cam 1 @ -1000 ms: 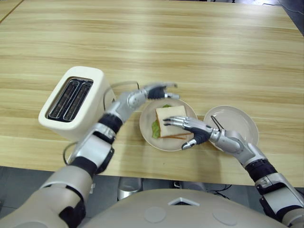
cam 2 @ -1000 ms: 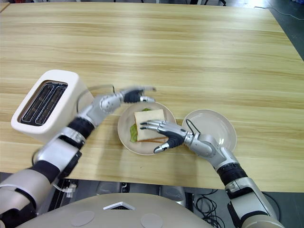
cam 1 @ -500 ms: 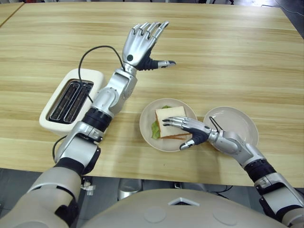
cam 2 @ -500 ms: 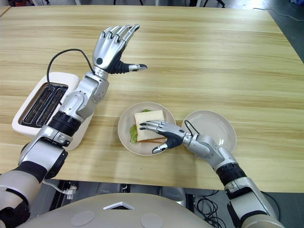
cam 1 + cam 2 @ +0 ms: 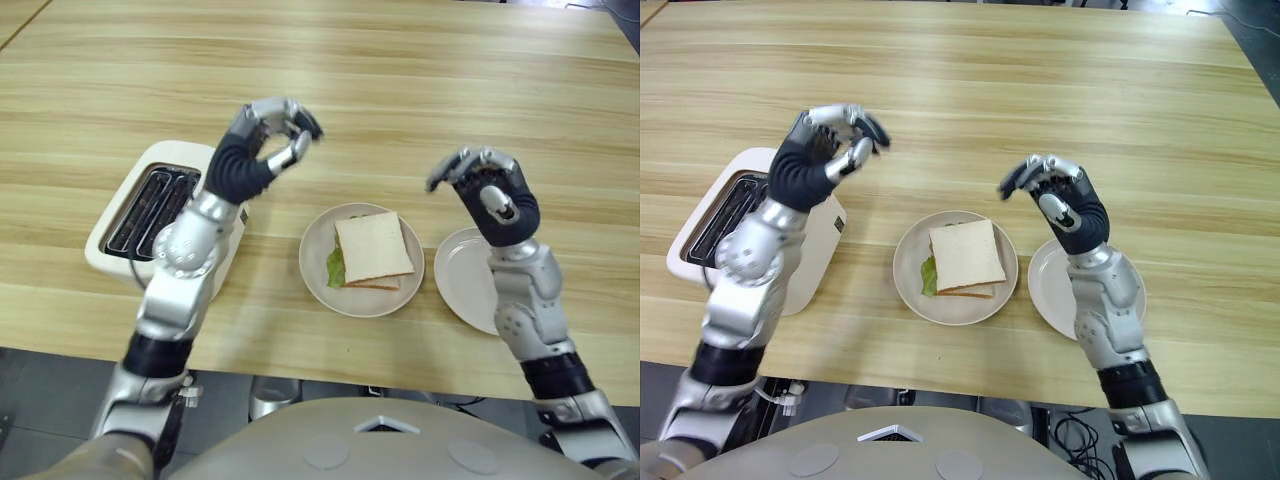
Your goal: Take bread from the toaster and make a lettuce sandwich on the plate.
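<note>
Toaster: on the tabletop, left.
Left hand: raised over the toaster's right end, fingers curled, holding nothing.
Sandwich: on the plate, lettuce showing at its left edge.
Right hand: above the second plate, curled, holding nothing.

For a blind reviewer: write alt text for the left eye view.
A sandwich with lettuce at its left edge lies on a plate on a wooden table. The left hand and right hand are raised either side, both curled, holding nothing. A toaster stands left, a second plate right.
</note>
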You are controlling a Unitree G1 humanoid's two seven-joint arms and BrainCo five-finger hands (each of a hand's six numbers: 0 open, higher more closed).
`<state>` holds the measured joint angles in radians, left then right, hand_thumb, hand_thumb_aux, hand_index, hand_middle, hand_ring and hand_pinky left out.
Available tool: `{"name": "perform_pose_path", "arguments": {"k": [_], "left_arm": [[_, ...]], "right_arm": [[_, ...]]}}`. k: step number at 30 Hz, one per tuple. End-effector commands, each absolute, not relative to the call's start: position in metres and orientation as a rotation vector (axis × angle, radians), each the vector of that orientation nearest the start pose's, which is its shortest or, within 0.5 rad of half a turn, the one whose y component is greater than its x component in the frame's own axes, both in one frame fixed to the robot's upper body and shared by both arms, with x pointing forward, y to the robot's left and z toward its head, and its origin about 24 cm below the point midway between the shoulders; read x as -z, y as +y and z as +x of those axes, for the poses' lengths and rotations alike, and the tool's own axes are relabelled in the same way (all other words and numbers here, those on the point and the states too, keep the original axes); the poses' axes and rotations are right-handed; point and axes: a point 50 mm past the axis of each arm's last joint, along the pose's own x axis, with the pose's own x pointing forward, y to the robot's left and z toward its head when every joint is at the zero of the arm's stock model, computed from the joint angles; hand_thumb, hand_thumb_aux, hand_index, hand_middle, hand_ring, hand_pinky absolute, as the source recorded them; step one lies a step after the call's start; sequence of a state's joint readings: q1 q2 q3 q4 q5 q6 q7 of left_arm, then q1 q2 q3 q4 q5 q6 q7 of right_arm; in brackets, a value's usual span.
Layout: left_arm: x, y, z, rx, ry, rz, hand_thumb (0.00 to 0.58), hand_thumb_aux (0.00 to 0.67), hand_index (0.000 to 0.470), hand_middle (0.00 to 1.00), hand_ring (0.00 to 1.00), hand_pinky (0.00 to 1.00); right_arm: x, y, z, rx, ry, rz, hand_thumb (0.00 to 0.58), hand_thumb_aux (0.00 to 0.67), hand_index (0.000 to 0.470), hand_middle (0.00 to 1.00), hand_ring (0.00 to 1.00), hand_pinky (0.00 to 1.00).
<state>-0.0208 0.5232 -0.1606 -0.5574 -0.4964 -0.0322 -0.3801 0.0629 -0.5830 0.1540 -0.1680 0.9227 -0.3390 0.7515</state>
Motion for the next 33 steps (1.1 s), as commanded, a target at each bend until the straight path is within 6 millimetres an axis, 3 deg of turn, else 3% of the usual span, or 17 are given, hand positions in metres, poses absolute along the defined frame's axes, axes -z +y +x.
{"name": "perform_pose_path", "arguments": {"k": [1, 4, 7, 12, 16, 21, 28, 30, 33], "left_arm": [[-0.127, 0.125, 0.175, 1.193, -0.151, -0.008, 0.58, 0.67, 0.46, 1.0, 1.0, 1.0], [-0.09, 0.133, 0.155, 1.342, 0.109, 0.003, 0.58, 0.67, 0.46, 1.0, 1.0, 1.0], [-0.061, 0.144, 0.148, 1.399, 0.284, 0.112, 0.58, 0.67, 0.46, 1.0, 1.0, 1.0], [-0.028, 0.149, 0.159, 1.359, 0.353, 0.531, 0.58, 0.67, 0.46, 1.0, 1.0, 1.0], [-0.011, 0.143, 0.18, 1.245, 0.25, 0.902, 0.58, 0.67, 0.46, 1.0, 1.0, 1.0], [0.005, 0.121, 0.205, 1.106, 0.081, 1.139, 0.58, 0.67, 0.46, 1.0, 1.0, 1.0], [0.026, 0.11, 0.218, 1.047, 0.017, 1.261, 0.58, 0.67, 0.46, 1.0, 1.0, 1.0], [0.027, 0.112, 0.232, 0.978, 0.006, 1.291, 0.58, 0.67, 0.46, 1.0, 1.0, 1.0], [0.028, 0.121, 0.265, 0.818, 0.011, 1.369, 0.58, 0.67, 0.46, 1.0, 1.0, 1.0]], "right_arm": [[-0.081, -0.19, 0.191, -1.161, -0.167, 0.27, 0.58, 0.67, 0.46, 1.0, 1.0, 1.0], [-0.063, -0.193, 0.17, -1.329, 0.007, 0.175, 0.58, 0.67, 0.46, 1.0, 1.0, 1.0], [-0.044, -0.195, 0.161, -1.43, 0.156, 0.004, 0.58, 0.67, 0.46, 1.0, 1.0, 1.0], [-0.012, -0.194, 0.153, -1.504, 0.318, -0.351, 0.58, 0.67, 0.46, 1.0, 1.0, 1.0], [0.0, -0.186, 0.176, -1.348, 0.233, -0.664, 0.58, 0.67, 0.46, 1.0, 1.0, 1.0], [0.0, -0.171, 0.211, -1.156, 0.017, -0.941, 0.58, 0.67, 0.46, 1.0, 1.0, 1.0], [0.011, -0.155, 0.226, -1.102, -0.098, -1.088, 0.58, 0.67, 0.46, 1.0, 1.0, 1.0], [0.015, -0.153, 0.235, -1.082, -0.103, -1.122, 0.58, 0.67, 0.46, 1.0, 1.0, 1.0], [0.015, -0.154, 0.266, -0.975, -0.113, -1.204, 0.58, 0.67, 0.46, 1.0, 1.0, 1.0]]}}
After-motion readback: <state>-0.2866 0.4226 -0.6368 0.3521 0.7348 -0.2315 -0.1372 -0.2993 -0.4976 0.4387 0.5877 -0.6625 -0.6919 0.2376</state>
